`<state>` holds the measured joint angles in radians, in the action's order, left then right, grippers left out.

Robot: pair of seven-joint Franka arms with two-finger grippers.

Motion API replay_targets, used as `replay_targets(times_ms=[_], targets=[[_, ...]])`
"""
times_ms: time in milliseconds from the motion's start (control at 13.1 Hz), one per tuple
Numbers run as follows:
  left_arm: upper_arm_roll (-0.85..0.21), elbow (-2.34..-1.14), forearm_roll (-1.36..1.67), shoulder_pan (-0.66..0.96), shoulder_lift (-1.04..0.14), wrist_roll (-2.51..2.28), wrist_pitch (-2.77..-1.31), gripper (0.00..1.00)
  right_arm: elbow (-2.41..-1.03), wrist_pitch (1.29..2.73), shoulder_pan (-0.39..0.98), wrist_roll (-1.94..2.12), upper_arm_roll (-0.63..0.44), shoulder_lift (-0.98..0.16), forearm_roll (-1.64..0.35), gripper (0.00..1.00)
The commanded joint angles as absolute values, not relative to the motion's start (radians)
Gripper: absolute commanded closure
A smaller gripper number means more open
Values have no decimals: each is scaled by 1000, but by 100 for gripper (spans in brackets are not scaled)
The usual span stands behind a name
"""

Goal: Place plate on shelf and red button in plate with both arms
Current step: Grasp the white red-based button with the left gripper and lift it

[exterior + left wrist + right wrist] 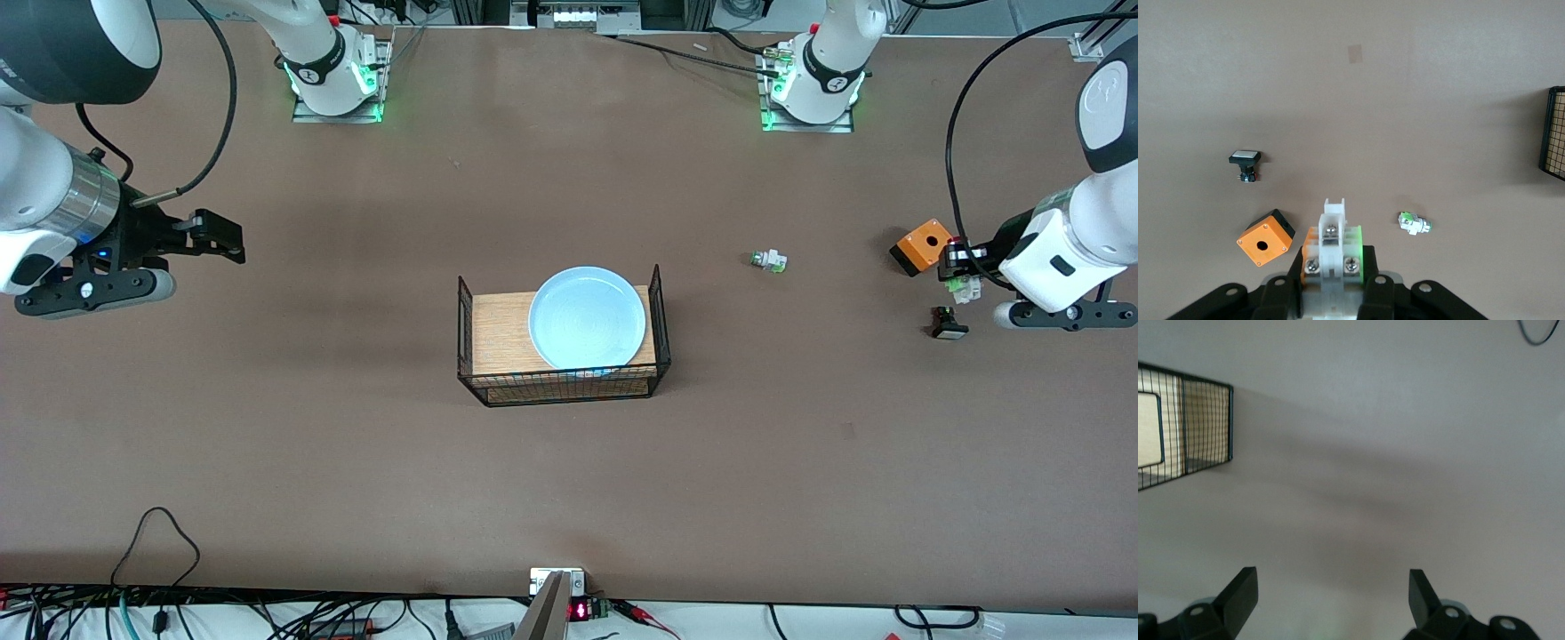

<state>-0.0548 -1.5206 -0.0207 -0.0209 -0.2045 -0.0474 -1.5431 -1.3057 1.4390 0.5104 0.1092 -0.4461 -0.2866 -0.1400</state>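
Holding a small whitish pushbutton part with red cap and green bits, the left end effector hangs well above the desk near the edge at the left arm's end, fingers clamped on the part; the left wrist view shows its white terminal block and green side pinched between them. Right end effector waits over bare desk near the right arm's end, fingers apart and holding nothing. Round pale-blue glossy plate already sits on the wooden top of the black wire rack mid-desk, toward the rack's left-arm side.

Risks, as I judge them: the grip looks off-centre on a tiny part, so it could twist or slip during the carry. An orange square box with a centre hole lies on the desk below the held part, and a black button with white face sits a little nearer the front camera; either could get knocked if the arm dips low. A similar white-green part without red cap lies between this cluster and the rack, so a low sweep may hit it.

Desk is flat matte brown, mostly bare. Cables trail along the front edge, arm bases stand at the back edge.
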Motion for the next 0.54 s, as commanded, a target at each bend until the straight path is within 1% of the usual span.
replay_targets(times_ms=[0,77,153,230,306,383,460], targets=[[-72,-1486,-23,-21,-213,-38,-1514,100,-1321,1420,470,129,-433,-252,-129,0],[-93,-1486,-23,-21,-213,-40,-1516,100,-1350,1428,441,127,-393,-223,-118,0],[-122,-1483,-23,-23,-215,-44,-1517,100,-1389,1437,370,127,-335,-186,-94,0],[-130,-1477,-23,-20,-218,-52,-1516,100,-1417,1437,279,127,-233,-148,-51,0],[-156,-1479,-21,-20,-218,-72,-1516,100,-1448,1430,146,127,-104,-112,-17,0],[-185,-1477,-20,-21,-218,-90,-1517,100,-1486,1427,77,118,-41,-69,-9,0],[-199,-1476,7,-21,-218,-100,-1525,100,-1514,1424,72,118,-41,-39,-9,0]])
